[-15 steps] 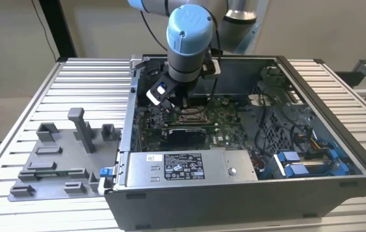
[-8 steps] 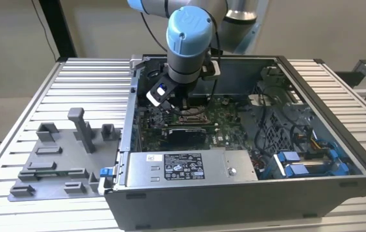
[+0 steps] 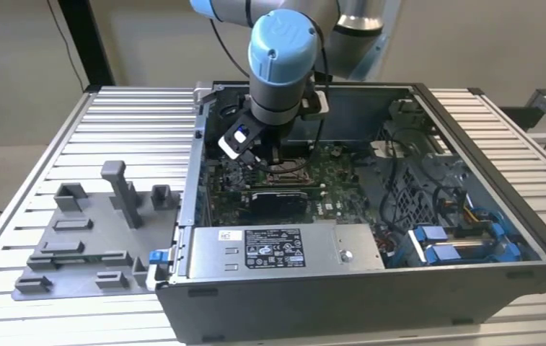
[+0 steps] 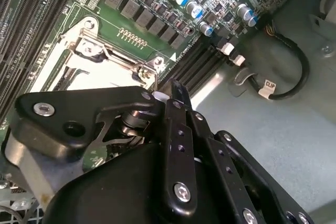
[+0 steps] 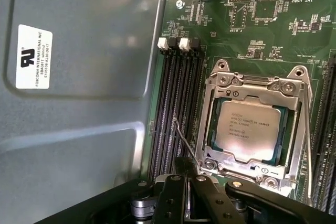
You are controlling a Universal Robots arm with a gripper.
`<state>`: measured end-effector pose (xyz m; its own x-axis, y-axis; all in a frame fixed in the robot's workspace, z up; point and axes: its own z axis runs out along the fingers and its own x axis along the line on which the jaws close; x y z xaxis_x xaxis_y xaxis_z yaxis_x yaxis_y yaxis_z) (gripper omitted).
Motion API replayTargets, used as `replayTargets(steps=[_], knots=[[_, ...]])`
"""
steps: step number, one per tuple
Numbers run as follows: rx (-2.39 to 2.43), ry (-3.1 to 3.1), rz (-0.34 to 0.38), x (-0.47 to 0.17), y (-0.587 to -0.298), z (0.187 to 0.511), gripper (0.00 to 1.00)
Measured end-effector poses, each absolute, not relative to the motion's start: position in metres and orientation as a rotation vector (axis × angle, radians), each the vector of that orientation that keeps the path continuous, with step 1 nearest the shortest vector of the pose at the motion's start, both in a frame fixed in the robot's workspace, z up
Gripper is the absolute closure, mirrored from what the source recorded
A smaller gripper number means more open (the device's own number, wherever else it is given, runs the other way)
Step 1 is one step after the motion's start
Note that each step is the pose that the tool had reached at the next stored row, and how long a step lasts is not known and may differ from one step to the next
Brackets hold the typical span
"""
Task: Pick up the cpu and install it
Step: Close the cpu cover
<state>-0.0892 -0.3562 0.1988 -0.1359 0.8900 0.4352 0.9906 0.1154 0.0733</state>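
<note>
Because the cpu point(image 5: 248, 130) already sits in its socket frame point(image 5: 298, 129), we hover our gripper point(image 5: 189, 182) beside it; it is closed.

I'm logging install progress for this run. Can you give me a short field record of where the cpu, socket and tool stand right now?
cpu: lying flat inside the socket frame, silver top up
socket frame: metal, on the green motherboard beside the memory slots
tool: inside the open computer case, above the socket area
tool load: nothing seen held
fixture blocks: grey, on the table at the exterior view's left
</note>
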Motion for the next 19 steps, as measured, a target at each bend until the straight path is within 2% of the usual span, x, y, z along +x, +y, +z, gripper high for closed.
replayTargets(steps=[19], knots=[[-1.849, -2.110, -0.500, -0.075, -0.357, 0.200, 1.00]])
